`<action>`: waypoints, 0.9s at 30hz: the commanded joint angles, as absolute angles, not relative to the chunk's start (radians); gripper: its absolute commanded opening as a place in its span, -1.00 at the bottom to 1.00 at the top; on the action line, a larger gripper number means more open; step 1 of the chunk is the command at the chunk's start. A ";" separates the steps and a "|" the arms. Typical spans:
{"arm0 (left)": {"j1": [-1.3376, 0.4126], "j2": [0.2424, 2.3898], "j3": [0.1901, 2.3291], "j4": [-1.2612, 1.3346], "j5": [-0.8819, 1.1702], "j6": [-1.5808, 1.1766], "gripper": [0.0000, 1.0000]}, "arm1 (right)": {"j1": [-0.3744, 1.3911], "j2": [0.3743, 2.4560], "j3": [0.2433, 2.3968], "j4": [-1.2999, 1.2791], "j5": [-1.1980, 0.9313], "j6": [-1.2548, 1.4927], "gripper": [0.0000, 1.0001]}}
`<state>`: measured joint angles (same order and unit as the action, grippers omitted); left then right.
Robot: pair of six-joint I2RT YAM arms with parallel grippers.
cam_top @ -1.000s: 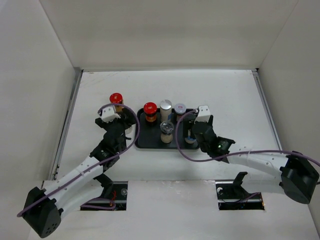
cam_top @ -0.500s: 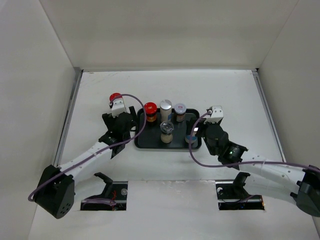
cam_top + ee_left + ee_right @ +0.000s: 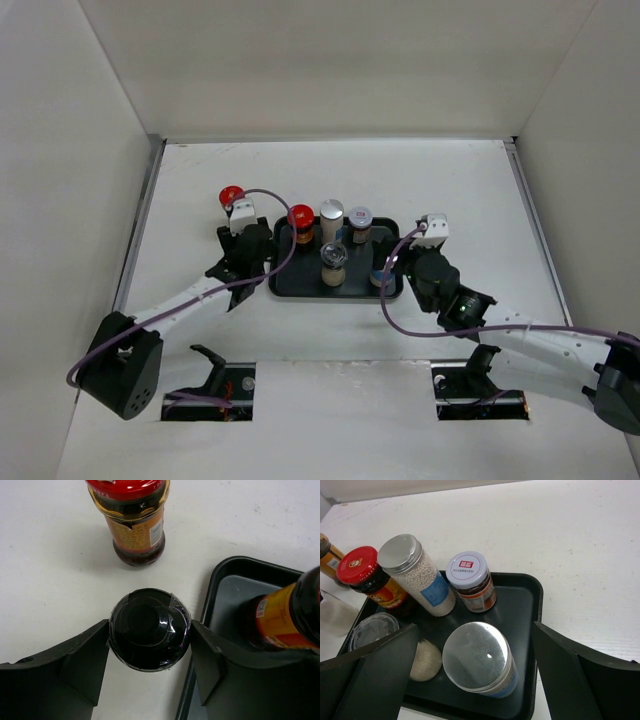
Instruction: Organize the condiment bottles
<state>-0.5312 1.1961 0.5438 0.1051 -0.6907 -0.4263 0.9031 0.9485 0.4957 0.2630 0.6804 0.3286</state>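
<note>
- The dark-lidded jar (image 3: 150, 625) stands mid-table, just outside the tray's (image 3: 225, 577) left rim, pinched by the left gripper (image 3: 150, 635).
- The step looks like moving it into the tray, which next calls for lifting it over the rim.
- A red-capped bottle (image 3: 285, 615) crowds that end of the tray.
- A second red-capped bottle (image 3: 132, 520) waits nearer the table's far edge.
- The right gripper (image 3: 475, 630), jaws spread, straddles a silver-lidded jar (image 3: 476, 657) without touching it.

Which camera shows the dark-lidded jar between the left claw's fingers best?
The left wrist view: the dark-lidded jar is centred, seen from above, with the fingers of the left claw against both sides of its lid. In the top view the claw itself covers it. The right wrist view doesn't clearly show it.
</note>
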 commanded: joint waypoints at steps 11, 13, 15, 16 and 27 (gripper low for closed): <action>-0.797 0.910 0.635 -0.003 -0.788 -0.443 -0.33 | 0.912 0.922 0.488 0.333 0.686 0.333 1.00; -0.847 0.943 0.641 0.002 -0.772 -0.472 -0.33 | 0.906 0.910 0.483 0.331 0.690 0.336 1.00; -0.904 1.000 0.644 0.029 -0.753 -0.500 -0.33 | 0.906 0.894 0.477 0.336 0.696 0.339 1.00; -0.919 1.021 0.640 0.050 -0.750 -0.506 -0.33 | 0.906 0.894 0.477 0.336 0.696 0.337 1.00; -0.999 1.225 0.646 0.213 -0.735 -0.509 -0.32 | 0.904 0.904 0.476 0.336 0.696 0.339 1.00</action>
